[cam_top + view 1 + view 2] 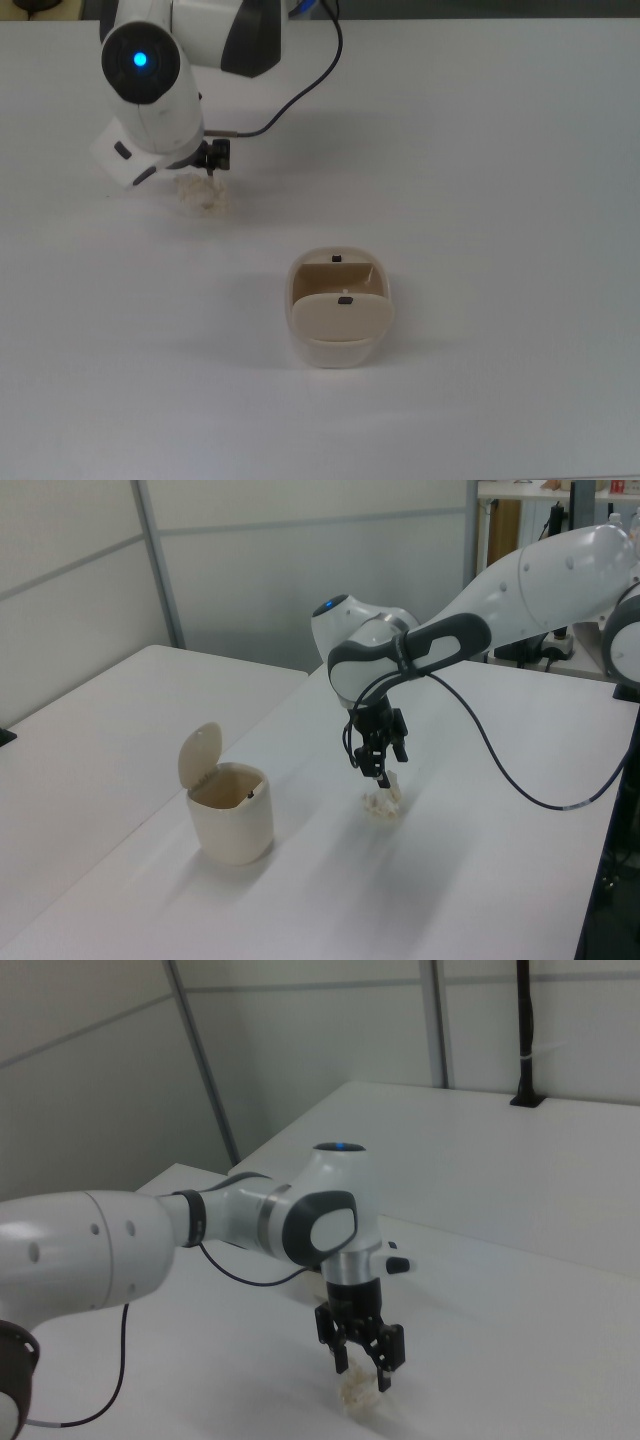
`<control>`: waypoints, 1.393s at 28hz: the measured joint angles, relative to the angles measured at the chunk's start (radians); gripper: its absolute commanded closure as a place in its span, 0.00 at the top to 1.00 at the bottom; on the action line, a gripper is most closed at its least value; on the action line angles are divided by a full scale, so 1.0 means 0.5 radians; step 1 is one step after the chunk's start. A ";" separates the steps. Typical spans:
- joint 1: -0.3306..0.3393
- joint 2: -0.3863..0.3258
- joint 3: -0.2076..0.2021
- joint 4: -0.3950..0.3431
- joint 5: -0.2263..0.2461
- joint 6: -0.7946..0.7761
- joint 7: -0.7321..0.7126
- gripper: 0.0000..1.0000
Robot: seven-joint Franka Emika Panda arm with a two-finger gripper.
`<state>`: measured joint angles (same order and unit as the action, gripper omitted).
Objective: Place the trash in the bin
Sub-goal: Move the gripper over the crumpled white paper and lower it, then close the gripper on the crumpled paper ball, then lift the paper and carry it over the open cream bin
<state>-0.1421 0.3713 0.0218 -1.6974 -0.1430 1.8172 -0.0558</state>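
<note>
White tabletop (480, 150) fills the room's middle, with pale wall panels behind it. Over it the robot's hand (362, 1378) hangs pointing down at the trash (382, 805), its fingers (384, 1377) apart and straddling the top of the wad. The trash lies on the tabletop at about ten o'clock from the bin (338, 312) in the top view, well apart from it. The bin stands with its lid tipped up and its tan inside showing. I'd worry about the grip: the paper is lumpy and soft, so fingers closing too high could pinch only a loose fold and drop it on the way, or nudge the wad sideways.
</note>
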 measured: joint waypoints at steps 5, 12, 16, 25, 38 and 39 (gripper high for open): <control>-0.012 0.077 0.000 0.000 0.000 0.090 -0.002 0.11; -0.012 0.084 0.001 0.008 0.000 0.097 -0.002 0.00; -0.012 0.075 0.002 0.015 0.000 0.097 -0.002 0.00; -0.010 0.051 0.011 0.049 0.000 0.099 -0.002 0.00; 0.008 -0.127 0.204 0.266 0.008 0.140 -0.003 0.00; 0.009 -0.133 0.231 0.282 0.016 0.171 -0.003 0.00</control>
<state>-0.1377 0.3048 0.1371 -1.5565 -0.1352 1.9028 -0.0574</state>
